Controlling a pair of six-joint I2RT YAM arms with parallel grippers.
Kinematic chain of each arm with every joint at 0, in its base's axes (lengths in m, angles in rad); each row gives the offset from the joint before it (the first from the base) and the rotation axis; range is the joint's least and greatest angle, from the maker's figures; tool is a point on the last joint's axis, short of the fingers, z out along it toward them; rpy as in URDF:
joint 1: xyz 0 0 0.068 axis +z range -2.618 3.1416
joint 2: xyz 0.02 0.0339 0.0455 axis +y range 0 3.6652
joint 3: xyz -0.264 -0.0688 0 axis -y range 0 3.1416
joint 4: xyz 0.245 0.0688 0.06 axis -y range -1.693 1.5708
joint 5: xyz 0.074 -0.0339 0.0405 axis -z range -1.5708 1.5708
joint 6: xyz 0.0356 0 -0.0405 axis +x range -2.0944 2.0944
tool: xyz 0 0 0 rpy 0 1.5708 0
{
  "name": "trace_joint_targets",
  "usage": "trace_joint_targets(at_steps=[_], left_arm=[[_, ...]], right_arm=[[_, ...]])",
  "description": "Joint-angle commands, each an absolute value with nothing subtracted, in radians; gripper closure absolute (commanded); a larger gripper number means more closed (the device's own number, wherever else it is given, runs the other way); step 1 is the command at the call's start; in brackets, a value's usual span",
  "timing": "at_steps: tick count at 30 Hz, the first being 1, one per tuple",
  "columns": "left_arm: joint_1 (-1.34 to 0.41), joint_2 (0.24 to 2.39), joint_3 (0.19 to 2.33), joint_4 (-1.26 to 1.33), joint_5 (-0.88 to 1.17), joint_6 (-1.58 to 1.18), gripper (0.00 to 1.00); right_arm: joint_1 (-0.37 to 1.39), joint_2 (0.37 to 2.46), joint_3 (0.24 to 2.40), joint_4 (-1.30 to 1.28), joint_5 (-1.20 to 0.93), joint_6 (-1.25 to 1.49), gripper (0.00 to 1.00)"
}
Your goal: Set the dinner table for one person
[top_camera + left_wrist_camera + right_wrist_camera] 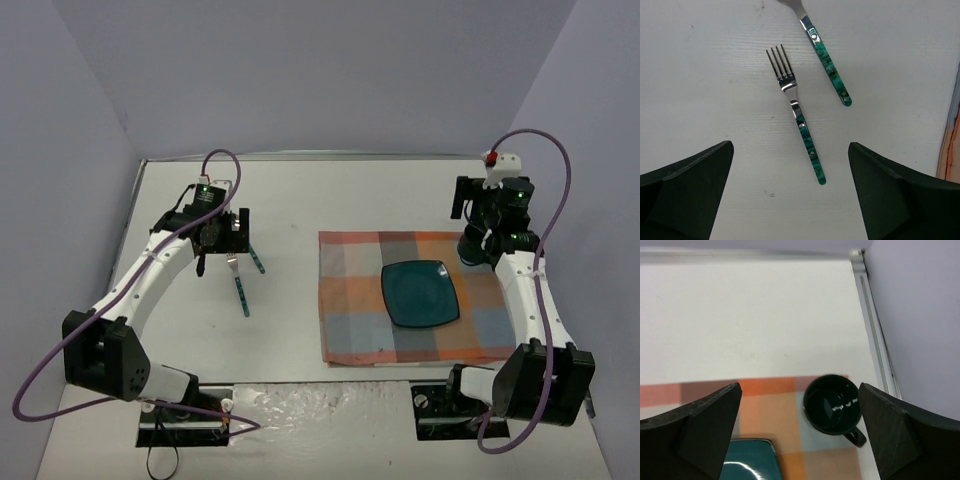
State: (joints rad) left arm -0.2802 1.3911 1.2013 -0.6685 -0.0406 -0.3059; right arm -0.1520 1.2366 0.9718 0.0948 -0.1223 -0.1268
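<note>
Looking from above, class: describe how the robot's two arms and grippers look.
The left arm and right arm: white shells, black joints, a purple cable each, green wrist lights. Their fingers are dark wedges; the right wrist carries a red-tipped white piece.

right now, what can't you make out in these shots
Left wrist view: the second utensil has its head cut off by the top edge, so its type is unclear.
Top view: the mug is mostly hidden under the right arm.
Right wrist view: only a corner of the plate shows; the bottom edge cuts off the rest.
</note>
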Motion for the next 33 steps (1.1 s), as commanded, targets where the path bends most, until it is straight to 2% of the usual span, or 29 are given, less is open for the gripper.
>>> trace_joint_targets(at_steps=[1, 7, 12, 21, 28, 31, 33], left_arm=[[-0.269, 1.431, 1.215, -0.648, -0.078, -0.340, 0.03], [-0.268, 1.501, 1.199, -0.641, -0.070, -0.408, 0.03], [-0.268, 1.547, 1.159, -0.611, -0.073, -0.501, 0.04], [-0.274, 1.600, 1.042, -0.508, -0.097, -0.628, 0.21], [-0.308, 1.654, 0.993, -0.434, -0.124, -0.686, 0.44], [-0.314, 1.679, 0.974, -0.426, -0.131, -0.699, 0.61], [-0.321, 1.680, 0.959, -0.425, -0.140, -0.707, 0.77]], right_arm=[[-0.081, 1.126, 1.027, 0.144, -0.105, 0.106, 0.00], [0.018, 1.052, 0.954, 0.146, -0.217, 0.221, 0.00], [0.109, 0.974, 0.851, 0.148, -0.219, 0.266, 0.00], [0.143, 0.827, 0.718, 0.145, -0.260, 0.301, 0.00], [0.143, 0.759, 0.704, 0.103, -0.276, 0.291, 0.00], [0.143, 0.738, 0.703, 0.092, -0.278, 0.290, 0.00], [0.144, 0.725, 0.706, 0.084, -0.279, 0.290, 0.00]])
